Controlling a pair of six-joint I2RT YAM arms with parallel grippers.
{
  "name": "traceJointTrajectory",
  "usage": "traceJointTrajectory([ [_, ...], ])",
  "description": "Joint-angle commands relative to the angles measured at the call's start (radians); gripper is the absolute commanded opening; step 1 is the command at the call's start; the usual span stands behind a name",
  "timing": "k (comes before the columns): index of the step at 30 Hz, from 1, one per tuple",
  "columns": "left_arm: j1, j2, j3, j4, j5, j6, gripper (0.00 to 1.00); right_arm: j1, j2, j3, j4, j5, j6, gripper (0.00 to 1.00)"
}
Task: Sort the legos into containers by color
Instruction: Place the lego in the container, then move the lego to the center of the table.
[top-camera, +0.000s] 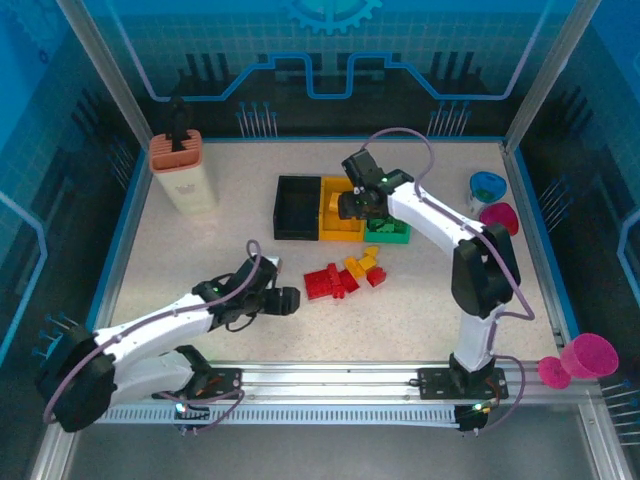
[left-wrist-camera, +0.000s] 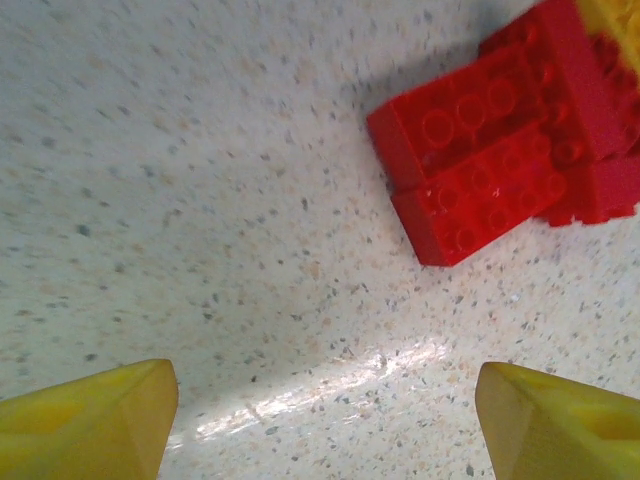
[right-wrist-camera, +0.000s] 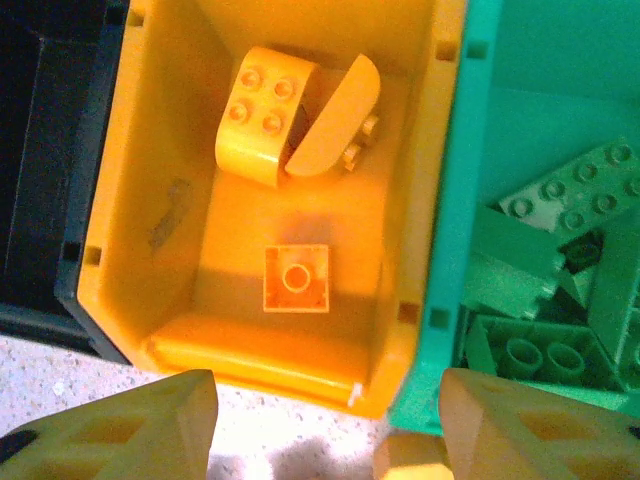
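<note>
Well, my right claw (right-wrist-camera: 325, 425) hangs spread and empty over the yellow bin (right-wrist-camera: 110, 200), which holds three yellow legos (right-wrist-camera: 262, 115). Some green legos (right-wrist-camera: 565, 195) lie in the green bin (right-wrist-camera: 455, 150) beside it. The red legos (left-wrist-camera: 480, 165) and some yellow ones wait on the desk (left-wrist-camera: 200, 200) near it, by my spread left claw (left-wrist-camera: 320, 420).

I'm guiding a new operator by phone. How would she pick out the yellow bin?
On the speckled table, look toward the far middle, where three small open bins stand in a row. The yellow bin is the middle one, black bin on its left and green bin on its right; it alone holds yellow bricks.
</note>
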Motion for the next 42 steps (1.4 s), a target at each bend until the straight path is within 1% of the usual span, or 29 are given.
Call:
traceJointTrajectory([
  [1, -0.035, 0.098, 0.074, 0.021, 0.042, 0.044, 0.78, 0.011, -0.073, -0.068, 0.046, -0.002, 0.005, 0.61],
  [4, -0.079, 0.190, 0.119, 0.027, 0.025, 0.063, 0.78, 0.006, -0.106, -0.121, 0.066, -0.004, 0.009, 0.61],
  [8, -0.106, 0.277, 0.153, 0.073, 0.027, 0.061, 0.77, -0.004, -0.144, -0.184, 0.093, -0.013, 0.018, 0.62],
  [16, -0.109, 0.423, 0.232, 0.101, 0.006, 0.061, 0.78, -0.027, -0.210, -0.290, 0.139, -0.027, 0.030, 0.61],
  [22, -0.114, 0.497, 0.280, 0.110, 0.003, 0.069, 0.77, -0.048, -0.256, -0.351, 0.163, -0.037, 0.036, 0.61],
  [27, -0.145, 0.542, 0.329, 0.095, 0.009, 0.077, 0.77, -0.059, -0.282, -0.394, 0.183, -0.046, 0.041, 0.61],
  [33, -0.236, 0.574, 0.380, 0.063, -0.002, 0.058, 0.77, -0.070, -0.304, -0.426, 0.200, -0.051, 0.047, 0.61],
  [37, -0.274, 0.560, 0.376, 0.069, 0.003, 0.033, 0.77, -0.075, -0.310, -0.441, 0.210, -0.054, 0.049, 0.61],
  [40, -0.283, 0.537, 0.373, 0.072, 0.002, 0.042, 0.77, -0.079, -0.312, -0.452, 0.219, -0.061, 0.053, 0.61],
  [42, -0.283, 0.515, 0.370, 0.072, -0.028, 0.054, 0.77, -0.080, -0.313, -0.459, 0.223, -0.063, 0.053, 0.61],
])
